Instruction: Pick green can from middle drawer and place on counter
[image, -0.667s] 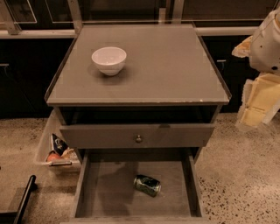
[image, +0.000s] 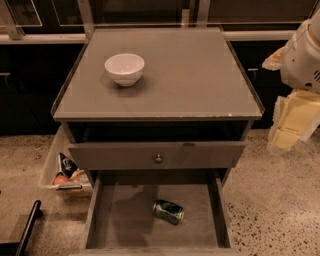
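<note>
The green can (image: 168, 212) lies on its side on the floor of the open middle drawer (image: 125, 220), right of the drawer's centre. The counter (image: 200, 75) is the flat grey-brown cabinet top above it, with a small white chip on its front edge at the right. My gripper (image: 290, 130), cream-coloured below the white arm (image: 302, 55), hangs in the air at the right of the cabinet. It is higher than the counter, well above and to the right of the can, and holds nothing I can see.
A white bowl (image: 124, 68) stands on the counter's left half. The drawer front with a round knob (image: 158, 158) juts out slightly above the open drawer. A bin with snack packets (image: 65, 172) sits on the floor at the left. A black bar (image: 27, 227) lies at the lower left.
</note>
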